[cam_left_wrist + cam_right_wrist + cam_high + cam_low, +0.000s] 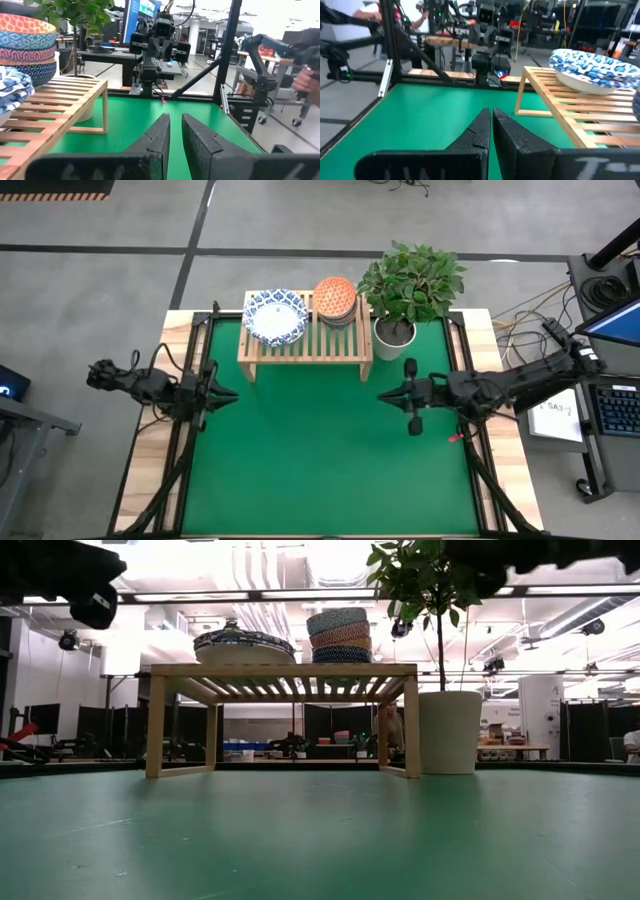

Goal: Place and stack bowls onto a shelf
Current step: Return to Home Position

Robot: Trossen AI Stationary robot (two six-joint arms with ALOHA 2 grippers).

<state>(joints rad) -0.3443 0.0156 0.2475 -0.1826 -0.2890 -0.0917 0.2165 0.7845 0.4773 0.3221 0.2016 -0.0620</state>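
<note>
The light-wood shelf (pixel 305 340) stands at the far side of the green mat. On its slatted top sit a stack of wide white bowls with blue patterned rims (pixel 275 317) on the left and a stack of smaller bowls (pixel 334 300), red-orange on top, on the right. The low view shows both stacks (pixel 243 645) (pixel 337 636) resting on the slats. My left gripper (pixel 232 392) hovers at the mat's left edge, my right gripper (pixel 384 394) at its right side; both are shut and hold nothing. Their fingertips (pixel 175 122) (pixel 490 116) point at each other across the mat.
A leafy plant in a white pot (pixel 396 332) stands just right of the shelf, touching distance from its leg. The green mat (pixel 320 470) stretches bare in front of the shelf. A person's hand (pixel 303 80) shows in the room beyond the table.
</note>
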